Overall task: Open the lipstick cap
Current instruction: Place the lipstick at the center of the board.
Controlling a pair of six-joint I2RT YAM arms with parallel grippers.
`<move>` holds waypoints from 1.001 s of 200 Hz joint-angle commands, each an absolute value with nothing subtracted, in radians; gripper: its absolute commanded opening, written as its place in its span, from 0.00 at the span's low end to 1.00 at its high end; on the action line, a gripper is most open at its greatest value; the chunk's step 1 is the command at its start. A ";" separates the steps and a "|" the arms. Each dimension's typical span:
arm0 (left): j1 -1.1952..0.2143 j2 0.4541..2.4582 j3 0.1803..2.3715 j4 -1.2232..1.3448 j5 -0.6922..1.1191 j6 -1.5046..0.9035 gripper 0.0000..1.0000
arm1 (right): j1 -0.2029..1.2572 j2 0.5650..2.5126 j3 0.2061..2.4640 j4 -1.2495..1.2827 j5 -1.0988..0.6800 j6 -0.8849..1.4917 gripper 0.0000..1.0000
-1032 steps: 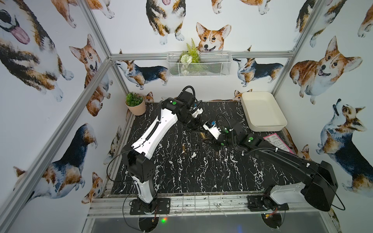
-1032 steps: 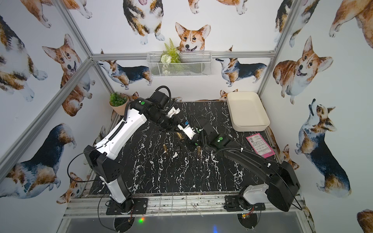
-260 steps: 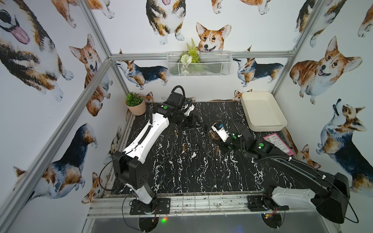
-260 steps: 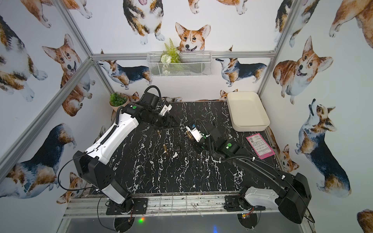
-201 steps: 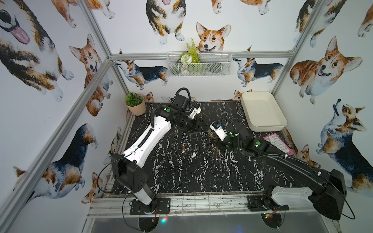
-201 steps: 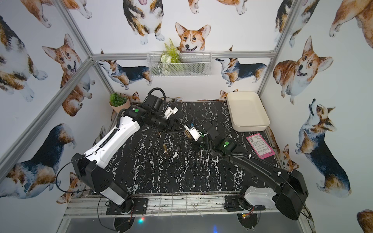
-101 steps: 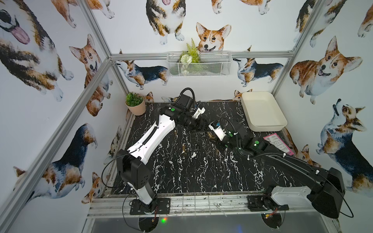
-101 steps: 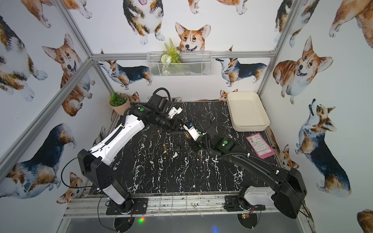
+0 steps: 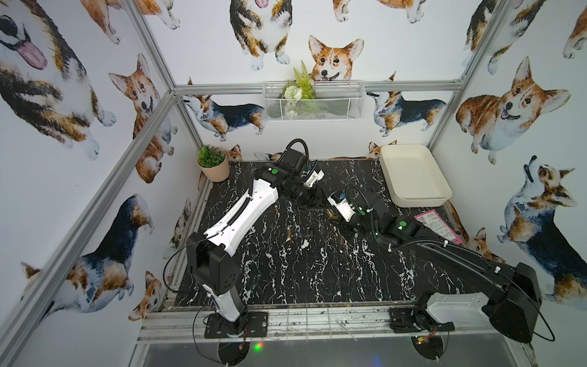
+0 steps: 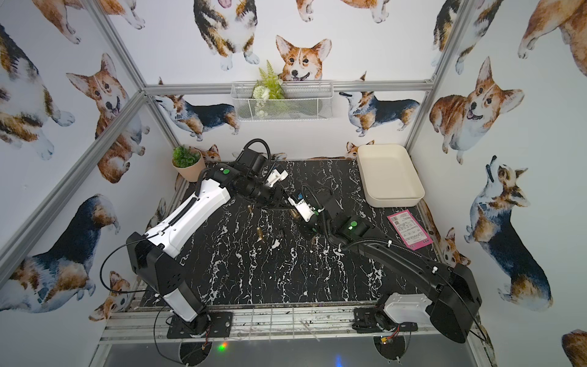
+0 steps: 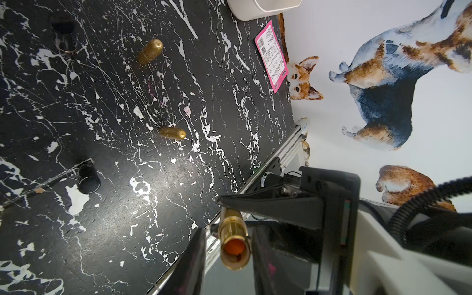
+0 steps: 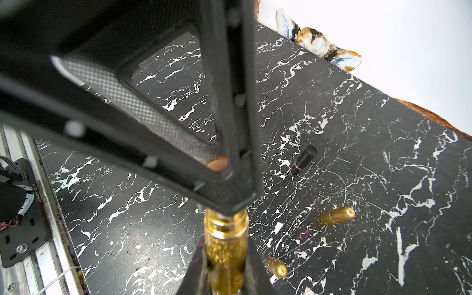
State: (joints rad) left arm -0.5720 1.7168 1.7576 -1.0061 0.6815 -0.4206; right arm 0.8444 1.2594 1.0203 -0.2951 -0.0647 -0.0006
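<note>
- While I look through the wrist cameras, I see the right gripper closed tight on the gold lipstick, held off the table.
- The left gripper has its fingers narrow on both sides of the lipstick's orange end; I cannot tell if they press it.
- In both top views the two grippers meet near the middle of the frame.
- Two gold pieces lie on the table, left of the grippers in those frames.
</note>
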 commanded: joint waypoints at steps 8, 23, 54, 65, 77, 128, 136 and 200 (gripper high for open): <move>-0.575 1.728 1.777 -1.056 0.670 -0.390 0.31 | 0.847 1.263 1.030 -0.274 -0.081 -0.003 0.00; -0.575 1.738 1.784 -1.069 0.666 -0.382 0.31 | 0.847 1.266 1.032 -0.273 -0.086 -0.004 0.00; -0.580 1.754 1.807 -1.090 0.661 -0.370 0.30 | 0.848 1.272 1.032 -0.275 -0.090 -0.003 0.00; -0.580 1.757 1.813 -1.094 0.659 -0.367 0.30 | 0.848 1.272 1.033 -0.275 -0.094 -0.004 0.00; -0.581 1.762 1.817 -1.097 0.657 -0.365 0.28 | 0.849 1.274 1.032 -0.276 -0.098 -0.004 0.00; -0.586 1.770 1.825 -1.115 0.648 -0.357 0.21 | 0.850 1.277 1.034 -0.279 -0.086 -0.009 0.00; -0.586 1.770 1.827 -1.118 0.646 -0.355 0.19 | 0.850 1.279 1.035 -0.279 -0.086 -0.010 0.00; -0.586 1.782 1.846 -1.143 0.639 -0.345 0.13 | 0.850 1.296 1.051 -0.299 -0.072 -0.007 0.00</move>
